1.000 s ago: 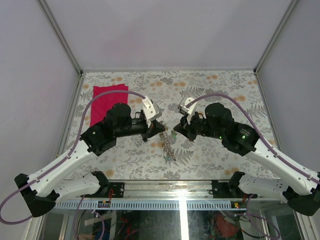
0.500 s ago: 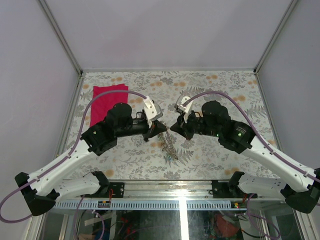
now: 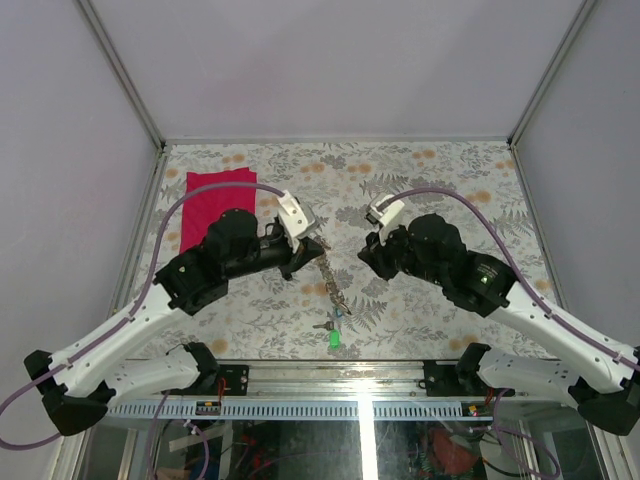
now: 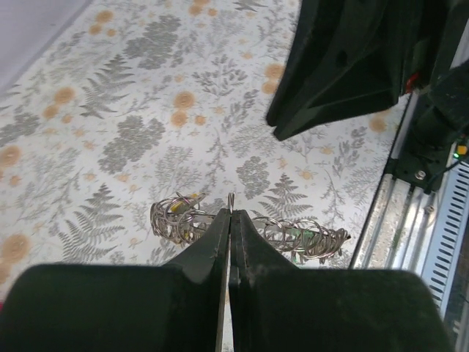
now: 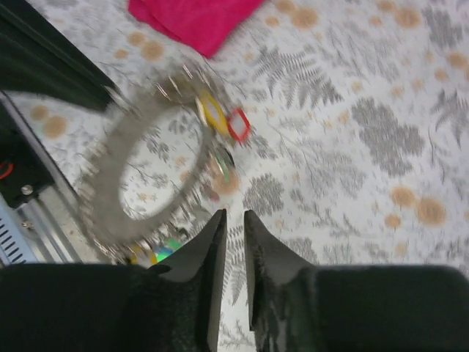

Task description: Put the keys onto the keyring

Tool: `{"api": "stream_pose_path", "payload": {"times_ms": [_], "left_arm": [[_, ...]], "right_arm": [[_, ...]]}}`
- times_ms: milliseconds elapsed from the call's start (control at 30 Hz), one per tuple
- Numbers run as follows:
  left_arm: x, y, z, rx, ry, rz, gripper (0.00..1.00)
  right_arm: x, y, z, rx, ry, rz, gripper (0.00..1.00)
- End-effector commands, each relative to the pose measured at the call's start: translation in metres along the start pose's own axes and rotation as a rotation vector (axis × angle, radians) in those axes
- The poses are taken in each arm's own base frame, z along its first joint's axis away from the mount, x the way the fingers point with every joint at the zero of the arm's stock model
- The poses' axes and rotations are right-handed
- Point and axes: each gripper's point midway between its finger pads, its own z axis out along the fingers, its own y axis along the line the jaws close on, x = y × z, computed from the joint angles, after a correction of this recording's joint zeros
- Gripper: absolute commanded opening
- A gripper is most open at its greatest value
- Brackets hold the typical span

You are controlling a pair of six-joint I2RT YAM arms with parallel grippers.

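Note:
My left gripper (image 3: 313, 250) is shut on the rim of the keyring (image 3: 333, 288), which hangs edge-on from it toward the near table edge. In the left wrist view the fingertips (image 4: 223, 220) pinch a thin metal edge, with small wire rings (image 4: 300, 236) fringing both sides. The right wrist view shows the keyring (image 5: 110, 187) as a blurred flat grey ring with yellow (image 5: 212, 114) and red (image 5: 238, 125) keys at its rim. A green key (image 3: 334, 338) sits at its low end. My right gripper (image 3: 366, 252) is slightly open and empty, apart to the right (image 5: 234, 214).
A red cloth (image 3: 215, 205) lies at the back left of the floral table; it also shows in the right wrist view (image 5: 194, 18). The metal rail (image 3: 340, 372) runs along the near edge. The two arms face each other closely at mid-table.
My right gripper has drawn back to the right, away from the keyring. The keyring swings from my left gripper, and the green key now shows below it.

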Motion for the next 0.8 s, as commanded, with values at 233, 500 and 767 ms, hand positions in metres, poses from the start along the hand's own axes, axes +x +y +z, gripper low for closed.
{"api": "stream_pose_path", "payload": {"times_ms": [233, 500, 767], "left_arm": [[-0.046, 0.033, -0.049, -0.247, -0.14, 0.029, 0.0], [-0.056, 0.033, -0.067, -0.273, -0.172, 0.026, 0.0], [-0.059, 0.03, -0.083, -0.285, -0.188, 0.012, 0.0]], "right_arm": [[0.11, 0.009, 0.016, 0.069, 0.226, 0.379, 0.36], [0.161, 0.058, 0.061, -0.073, 0.391, 0.435, 0.45], [0.19, 0.073, 0.098, -0.151, 0.534, 0.38, 0.53]]}}
